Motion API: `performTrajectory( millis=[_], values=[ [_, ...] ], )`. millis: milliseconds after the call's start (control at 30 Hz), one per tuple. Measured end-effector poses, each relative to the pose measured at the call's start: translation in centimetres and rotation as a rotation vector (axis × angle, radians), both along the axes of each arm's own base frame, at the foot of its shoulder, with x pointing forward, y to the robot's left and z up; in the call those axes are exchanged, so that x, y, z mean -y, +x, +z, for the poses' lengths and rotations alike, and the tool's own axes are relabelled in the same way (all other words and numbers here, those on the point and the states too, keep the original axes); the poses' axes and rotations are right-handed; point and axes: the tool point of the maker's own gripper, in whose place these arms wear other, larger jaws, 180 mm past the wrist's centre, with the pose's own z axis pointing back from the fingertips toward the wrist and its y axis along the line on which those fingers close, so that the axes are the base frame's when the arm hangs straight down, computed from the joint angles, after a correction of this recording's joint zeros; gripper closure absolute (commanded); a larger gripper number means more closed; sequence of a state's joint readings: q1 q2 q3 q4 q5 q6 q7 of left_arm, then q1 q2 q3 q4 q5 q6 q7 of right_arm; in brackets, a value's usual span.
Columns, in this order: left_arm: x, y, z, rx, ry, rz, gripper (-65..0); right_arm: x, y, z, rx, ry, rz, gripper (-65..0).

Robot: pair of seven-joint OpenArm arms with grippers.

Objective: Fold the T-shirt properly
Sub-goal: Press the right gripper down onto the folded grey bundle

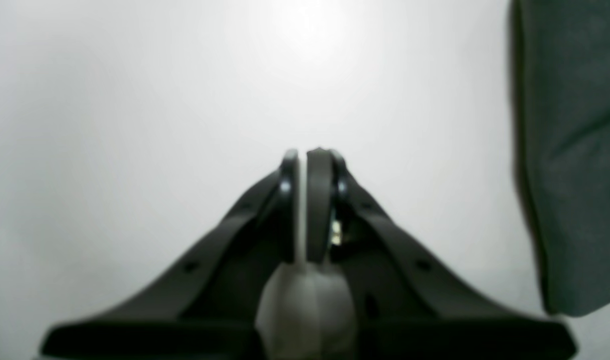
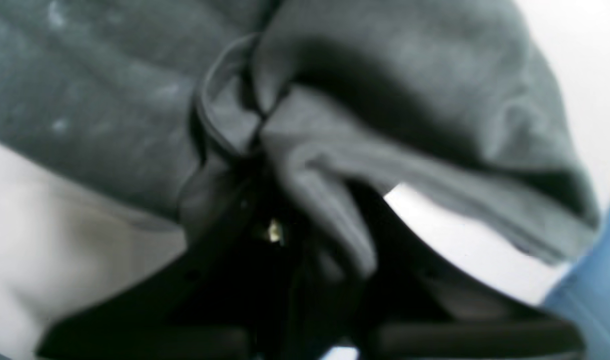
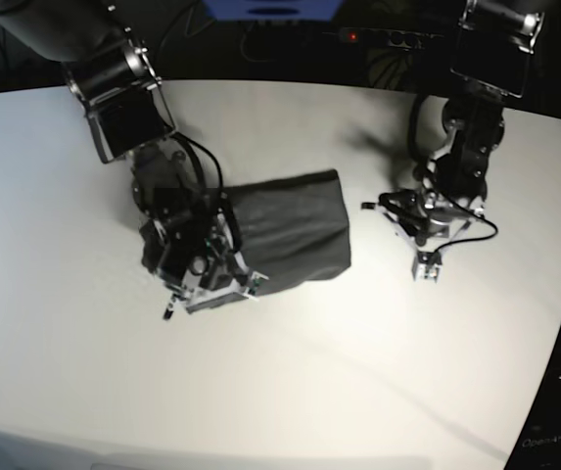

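The dark grey T-shirt [image 3: 295,230] lies as a folded, wrinkled block in the middle of the white table [image 3: 358,372]. My right gripper [image 2: 257,150] is shut on a bunched fold of the T-shirt [image 2: 385,75] at its left end, and cloth hides the fingertips. In the base view this arm [image 3: 187,240] leans over that end of the cloth. My left gripper [image 1: 307,155] is shut, holds nothing and hovers over bare table. The T-shirt's edge [image 1: 575,150] runs down the right side of the left wrist view, apart from the fingers. The left arm [image 3: 461,157] stands right of the cloth.
The table's far edge meets a dark background with cables and a blue object [image 3: 270,8]. The table's right edge curves away near the left arm. A blue surface [image 2: 595,280] shows at the right wrist view's lower right.
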State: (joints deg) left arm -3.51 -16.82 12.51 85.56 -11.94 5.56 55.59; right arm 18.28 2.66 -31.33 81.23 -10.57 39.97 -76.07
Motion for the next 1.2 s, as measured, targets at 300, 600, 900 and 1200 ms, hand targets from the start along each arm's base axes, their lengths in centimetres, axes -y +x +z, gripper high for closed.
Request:
performTrajectory(
  millis=[300,600,900,1200],
  values=[
    [3.1,0.4,0.2,-0.005,-0.020,-0.081,-3.4,-1.2,0.6,2.0,0.067,-0.099,0.012,-0.4],
    [2.9,1.4,-0.1,0.000,-0.017,-0.075,-3.4,-2.5,1.4,4.0,0.147,-0.182,0.001,-0.4],
    [2.3,2.5,-0.3,0.029,-0.007,-0.061,-3.4,-3.3,0.4,4.8,0.200,-0.256,0.026,-0.4],
    [2.2,2.6,-0.2,0.031,-0.004,-0.063,-3.4,-4.5,-1.6,5.7,0.244,-0.221,0.052,-0.4]
  ],
)
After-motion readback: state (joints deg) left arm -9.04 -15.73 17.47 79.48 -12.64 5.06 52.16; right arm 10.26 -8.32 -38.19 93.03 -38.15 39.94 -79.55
